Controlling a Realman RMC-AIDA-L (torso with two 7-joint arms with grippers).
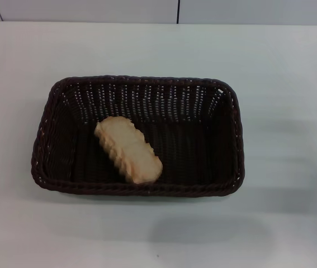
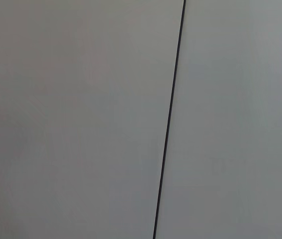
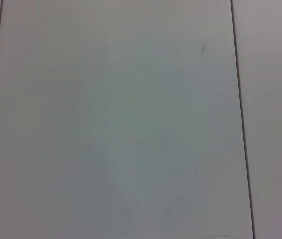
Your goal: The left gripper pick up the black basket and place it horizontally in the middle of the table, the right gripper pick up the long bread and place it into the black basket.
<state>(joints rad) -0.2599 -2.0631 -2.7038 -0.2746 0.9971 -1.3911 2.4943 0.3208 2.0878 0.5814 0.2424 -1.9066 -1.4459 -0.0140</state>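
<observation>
The black basket [image 1: 138,135], a dark woven rectangular tray, lies with its long side across the middle of the white table [image 1: 281,223] in the head view. Inside it, on the left half of the basket floor, the long bread [image 1: 128,149] lies at a slant, showing a pale beige side with scalloped edges. Neither gripper appears in any view. Both wrist views show only plain grey panels with thin dark seams.
A wall of light panels with dark seams [image 1: 178,11] runs behind the table's far edge. White tabletop surrounds the basket on all sides.
</observation>
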